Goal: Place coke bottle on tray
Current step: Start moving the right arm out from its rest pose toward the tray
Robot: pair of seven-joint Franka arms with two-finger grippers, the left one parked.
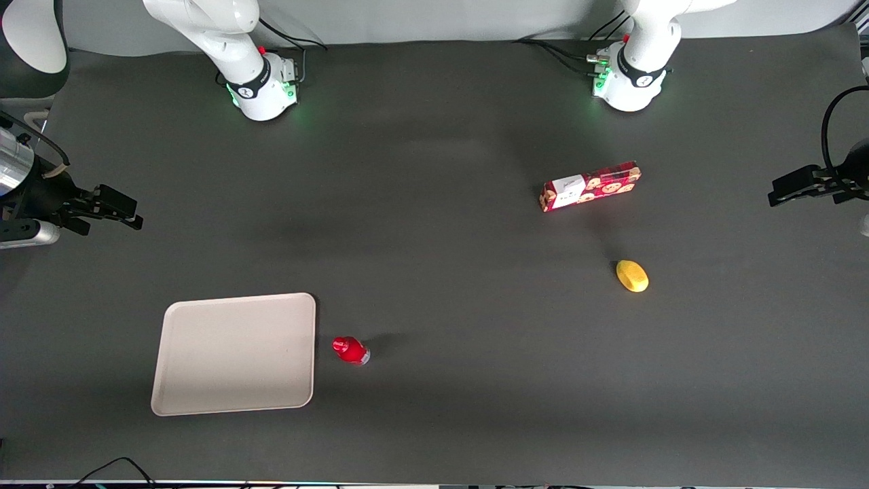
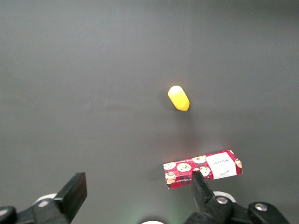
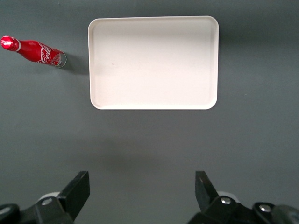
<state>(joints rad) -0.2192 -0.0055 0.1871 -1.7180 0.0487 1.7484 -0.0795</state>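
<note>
The coke bottle [image 1: 351,350] is a small red bottle with a red cap. It stands upright on the dark table, close beside the tray [image 1: 234,353] and apart from it. The tray is large, flat, beige and bare. Both show in the right wrist view: the bottle [image 3: 35,51] and the tray [image 3: 153,63]. My right gripper [image 1: 134,211] hangs raised at the working arm's end of the table, farther from the front camera than the tray. In the right wrist view the gripper [image 3: 141,179] is open and empty, well away from the bottle.
A red cookie box [image 1: 590,185] lies toward the parked arm's end of the table, also seen in the left wrist view [image 2: 203,168]. A yellow oval object [image 1: 632,276] lies nearer the front camera than the box and also shows in the left wrist view [image 2: 178,98].
</note>
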